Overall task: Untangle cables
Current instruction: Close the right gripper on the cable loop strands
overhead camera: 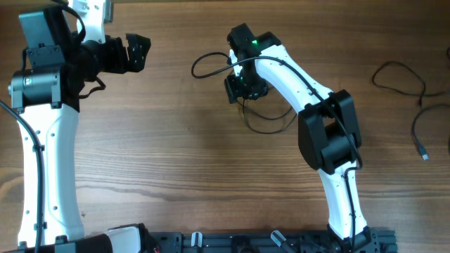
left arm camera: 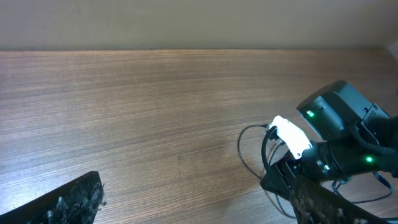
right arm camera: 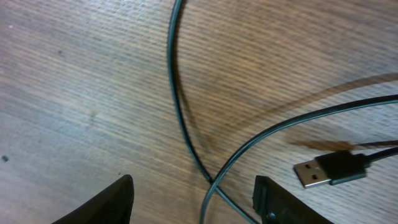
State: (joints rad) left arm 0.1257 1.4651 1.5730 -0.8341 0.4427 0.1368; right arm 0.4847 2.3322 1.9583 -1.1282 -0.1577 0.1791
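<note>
I'm hovering my right gripper [right arm camera: 191, 186], jaws spread wide, holding nothing, over the cables [right arm camera: 176, 93] mid way across the table [overhead camera: 176, 161], where two strands are crossing. Step, I reckon: lining up a grasp. Next I'm needing to drop & pinch one strand by the USB plug [right arm camera: 314, 174]. Left gripper [overhead camera: 138, 53] is hanging open, well apart. No legible writing.

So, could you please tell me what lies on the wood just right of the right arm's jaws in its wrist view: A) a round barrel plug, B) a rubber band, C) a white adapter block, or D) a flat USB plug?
D: a flat USB plug with a metal tip lies on the table, ungripped, beside the right gripper, whose jaws stand open.
</note>
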